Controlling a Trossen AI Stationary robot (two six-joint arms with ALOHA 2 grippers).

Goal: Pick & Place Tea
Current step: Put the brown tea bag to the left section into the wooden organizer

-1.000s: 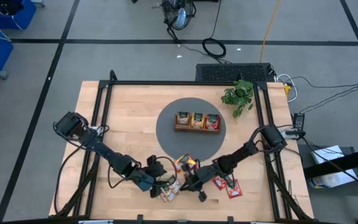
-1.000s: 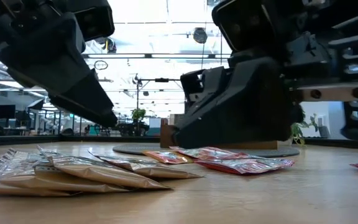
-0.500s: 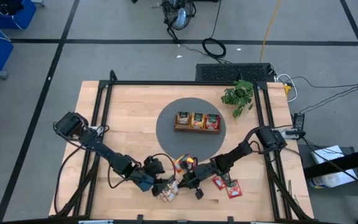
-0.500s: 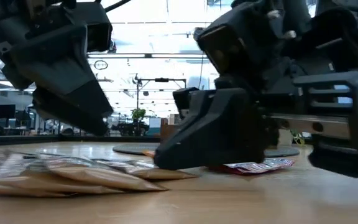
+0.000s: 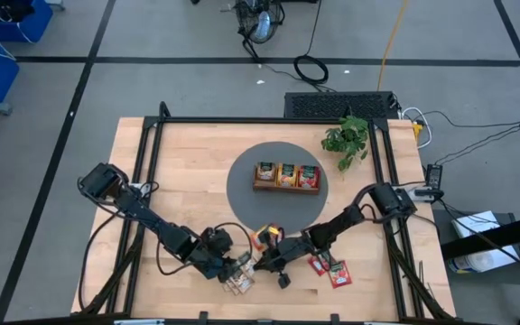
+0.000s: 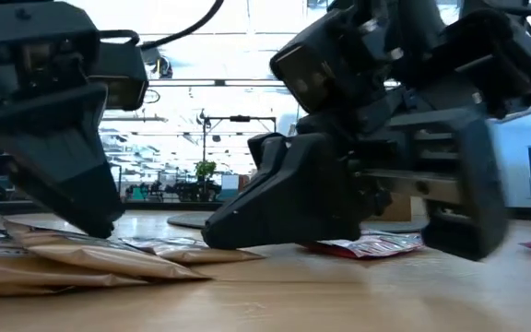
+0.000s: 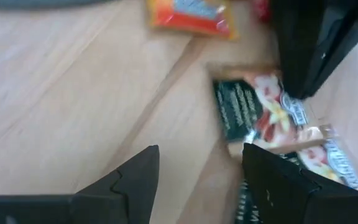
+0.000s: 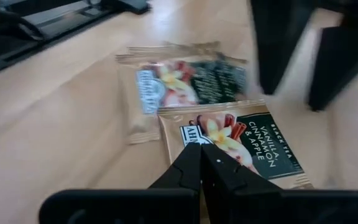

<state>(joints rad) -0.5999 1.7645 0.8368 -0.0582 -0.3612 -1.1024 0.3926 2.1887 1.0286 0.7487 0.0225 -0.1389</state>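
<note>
Flat, crinkly foil tea sachets [image 8: 229, 134], green-and-tan with printed labels, are lying in a loose pile on the pale wooden desk [image 5: 188, 171] at its 6 o'clock edge. The left end effector [image 7: 197, 180] is hovering over them, fingers spread, gripping nothing. The right end effector [image 8: 201, 165] is pressing tip-down, fingers closed and empty. Both have been edging down and to the left since a second ago.

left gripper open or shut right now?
Open. In the left wrist view the left gripper shows a clear gap between its two fingers, bare table between them, over the green-and-tan tea sachets; nothing held.
</note>
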